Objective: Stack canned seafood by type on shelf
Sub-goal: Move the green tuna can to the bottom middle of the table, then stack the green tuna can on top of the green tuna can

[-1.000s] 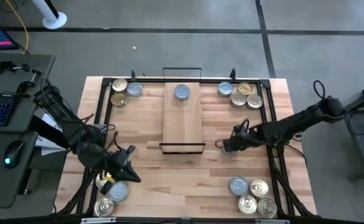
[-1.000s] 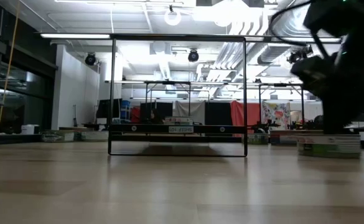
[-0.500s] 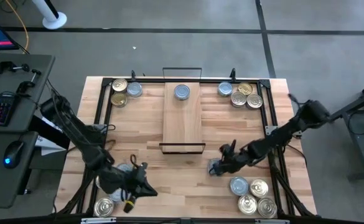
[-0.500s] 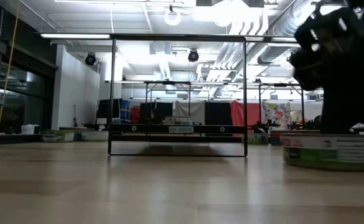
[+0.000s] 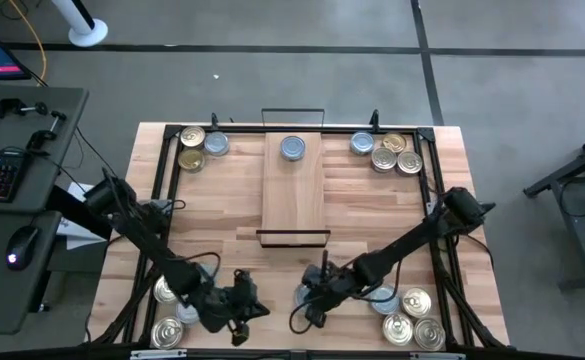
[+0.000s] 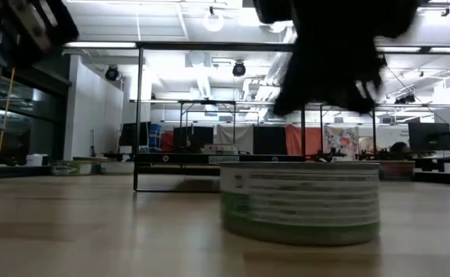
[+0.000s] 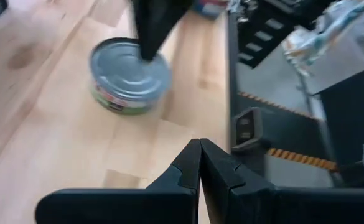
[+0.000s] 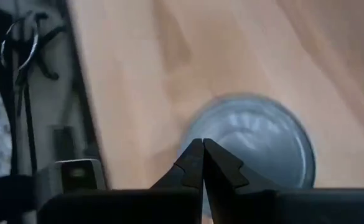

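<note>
Butcher-block tabletop (image 5: 222,255) is carrying everything, and a black tube frame (image 5: 168,165) is running around its working area. Shelf (image 5: 293,190), a narrow light-wood plank with black wire ends, is lying well beyond both grippers, toward the far middle of the table, and one silver-blue-topped tin (image 5: 292,148) is sitting at its far end.

Both dark arms are reaching to the near edge. The left gripper (image 5: 244,318) is hanging low over the wood with its fingers pressed together and nothing between them. Just ahead of it, toward the right arm, a silver-blue-topped tin with a green label (image 7: 130,74) is standing upright on the tabletop; in the low view the same tin (image 6: 300,201) is filling the foreground.

The right gripper (image 5: 310,303) is directly above this tin, its fingers also pressed together, their tip a little above the lid (image 8: 256,143), with a clear gap between. It is not pinching the tin.

Other tins are grouped in the corners: behind the left gripper at the near left (image 5: 172,312), behind the right gripper at the near right (image 5: 409,318), and far beyond them at the far left (image 5: 202,148) and far right (image 5: 387,152), gold and silver-blue tops mixed.
</note>
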Robot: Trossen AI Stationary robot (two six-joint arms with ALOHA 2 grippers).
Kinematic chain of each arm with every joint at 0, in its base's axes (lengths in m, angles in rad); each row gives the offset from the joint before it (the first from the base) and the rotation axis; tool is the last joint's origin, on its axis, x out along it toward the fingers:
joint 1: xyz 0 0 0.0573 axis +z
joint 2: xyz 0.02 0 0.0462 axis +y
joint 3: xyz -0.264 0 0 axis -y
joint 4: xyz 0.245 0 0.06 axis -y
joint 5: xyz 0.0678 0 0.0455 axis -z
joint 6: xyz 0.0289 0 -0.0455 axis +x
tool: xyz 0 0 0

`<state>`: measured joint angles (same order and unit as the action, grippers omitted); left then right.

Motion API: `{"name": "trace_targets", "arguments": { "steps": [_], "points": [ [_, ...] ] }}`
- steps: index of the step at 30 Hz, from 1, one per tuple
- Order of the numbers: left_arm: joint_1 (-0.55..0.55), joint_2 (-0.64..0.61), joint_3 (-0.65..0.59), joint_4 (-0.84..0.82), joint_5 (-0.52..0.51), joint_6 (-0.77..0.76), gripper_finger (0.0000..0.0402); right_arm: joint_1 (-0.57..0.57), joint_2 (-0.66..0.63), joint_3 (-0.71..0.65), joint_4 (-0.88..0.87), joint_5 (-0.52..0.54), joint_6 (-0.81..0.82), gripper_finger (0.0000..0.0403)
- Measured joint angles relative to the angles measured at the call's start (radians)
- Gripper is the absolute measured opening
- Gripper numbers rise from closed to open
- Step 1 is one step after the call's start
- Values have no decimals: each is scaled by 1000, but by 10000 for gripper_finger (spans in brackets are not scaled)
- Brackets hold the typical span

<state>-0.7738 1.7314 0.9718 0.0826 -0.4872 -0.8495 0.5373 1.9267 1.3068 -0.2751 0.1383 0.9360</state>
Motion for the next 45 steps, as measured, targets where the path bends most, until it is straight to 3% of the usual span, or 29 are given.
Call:
{"name": "trace_targets", "arguments": {
  "steps": [5, 9, 12, 18, 25, 32, 45],
  "points": [
    [65, 97, 0, 165, -20, 186, 0, 15, -40, 49, -244, 10, -42, 0],
    [121, 171, 3, 305, 31, 323, 0, 47, -81, 3, -360, -4, 44, 0],
    [148, 197, 29, 296, 2, 399, 0, 69, -90, -65, -341, -27, 111, 0],
    [186, 212, 46, 268, -21, 564, 0, 79, -78, -163, -130, -74, 138, 0],
    [180, 217, 41, 243, 43, 564, 0, 70, -72, -177, -77, -9, 31, 0],
    [174, 277, 41, 268, 61, 526, 0, 71, -59, -177, -89, -18, -104, 0],
    [190, 285, 44, 307, 60, 512, 0, 58, -39, -177, -76, -16, -107, 0]
  ]
}}
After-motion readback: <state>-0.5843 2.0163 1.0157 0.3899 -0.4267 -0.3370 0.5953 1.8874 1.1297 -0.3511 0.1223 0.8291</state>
